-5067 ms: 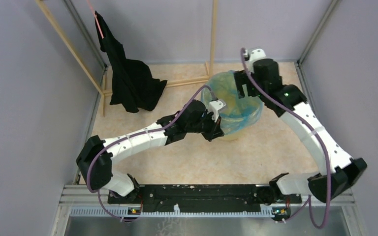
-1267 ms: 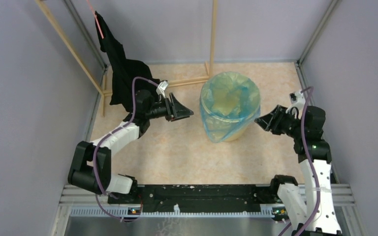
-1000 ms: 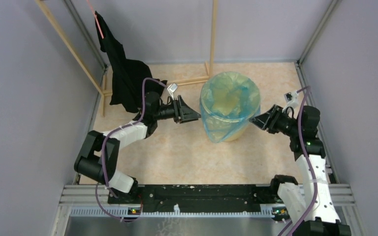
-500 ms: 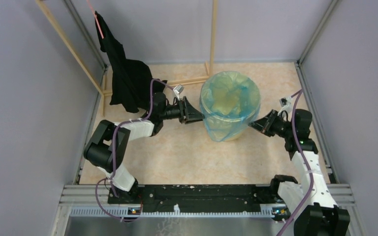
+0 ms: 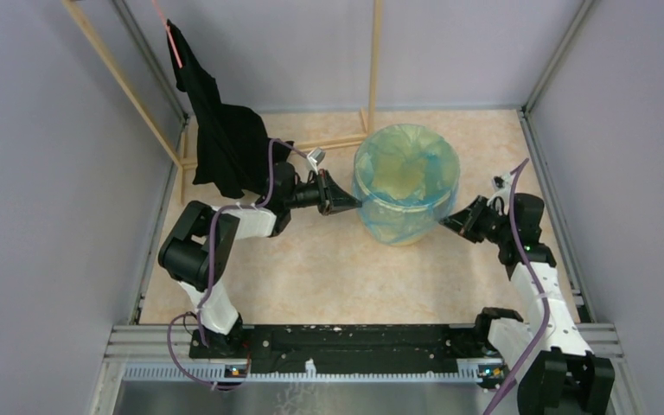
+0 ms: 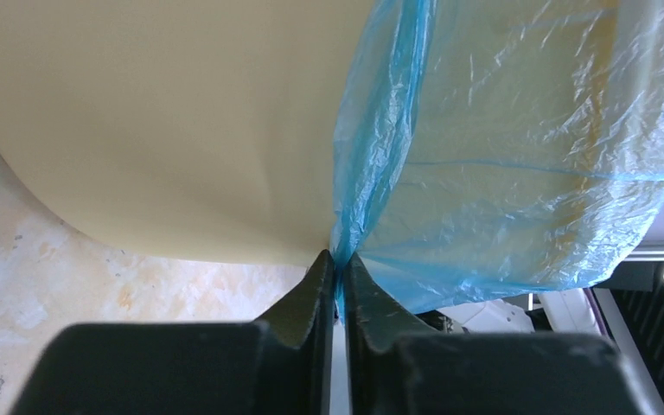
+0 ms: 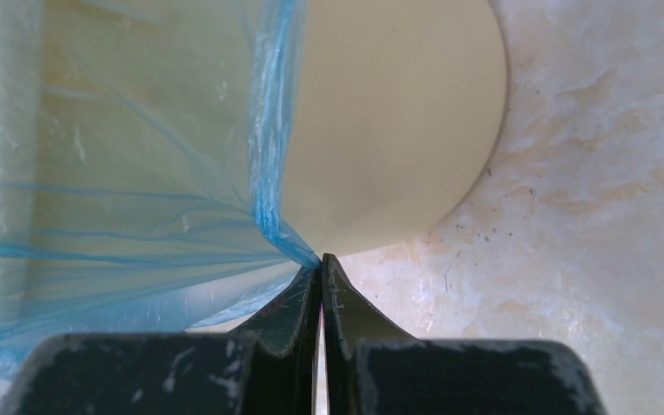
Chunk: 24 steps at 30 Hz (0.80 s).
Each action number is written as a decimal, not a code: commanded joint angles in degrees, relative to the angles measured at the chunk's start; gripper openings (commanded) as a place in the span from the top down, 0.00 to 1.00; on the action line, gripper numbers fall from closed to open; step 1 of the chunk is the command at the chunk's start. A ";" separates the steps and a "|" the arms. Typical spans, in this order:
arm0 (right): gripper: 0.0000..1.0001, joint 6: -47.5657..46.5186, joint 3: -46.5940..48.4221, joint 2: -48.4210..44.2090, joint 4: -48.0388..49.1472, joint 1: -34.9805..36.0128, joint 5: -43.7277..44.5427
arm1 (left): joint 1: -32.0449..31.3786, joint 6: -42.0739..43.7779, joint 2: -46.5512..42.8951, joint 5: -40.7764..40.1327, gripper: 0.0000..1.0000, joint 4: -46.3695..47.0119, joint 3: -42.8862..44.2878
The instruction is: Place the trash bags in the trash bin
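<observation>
The yellow trash bin (image 6: pixel 181 130) stands at the back middle of the floor, seen from above as a round tub (image 5: pixel 402 238). The light-blue trash bag (image 5: pixel 406 173) lines it, and its hem is folded down over the outside wall. My left gripper (image 5: pixel 356 205) is at the bin's left side, shut (image 6: pixel 339 259) on a bunched fold of the bag (image 6: pixel 527 156). My right gripper (image 5: pixel 443 223) is at the bin's right side, shut (image 7: pixel 321 262) on the bag's (image 7: pixel 121 173) edge against the bin wall (image 7: pixel 398 130). The film is drawn taut toward both tips.
A black cloth (image 5: pixel 225 138) hangs from a wooden frame (image 5: pixel 373 60) at the back left, close behind the left arm. Grey walls close in the floor on three sides.
Both grippers moved in to the bin's sides and shut on the bag's hem. The bag's hanging skirt now sits spread wider around the bin.
</observation>
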 commanded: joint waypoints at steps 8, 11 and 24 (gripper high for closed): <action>1.00 0.40 -1.27 5.21 4.71 1.23 2.14 | -0.03 4.00 -0.46 -1.90 1.00 -1.21 -1.45; 1.00 0.54 -1.29 6.47 5.57 2.25 2.45 | -0.15 6.69 -1.12 -2.61 1.00 -4.61 -1.61; 0.74 -2.07 10.37 2.71 -11.47 3.25 20.99 | -0.03 24.91 -10.10 -11.47 0.77 -31.88 2.72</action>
